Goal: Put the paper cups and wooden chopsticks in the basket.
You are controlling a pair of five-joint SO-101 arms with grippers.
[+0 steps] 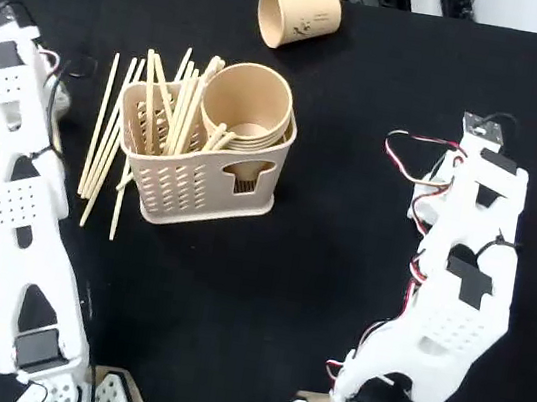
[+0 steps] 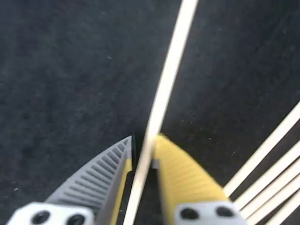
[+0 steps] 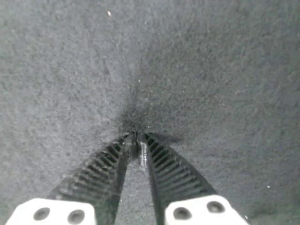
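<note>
Left claw [image 2: 144,138] closing on chopstick (right claw [image 3: 137,137] closed, tips together).

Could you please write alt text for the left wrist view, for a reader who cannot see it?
The left gripper is closing on a single wooden chopstick, which runs on past its jaws with the black tabletop behind it. Several more chopsticks lie side by side on the tabletop nearby.
</note>
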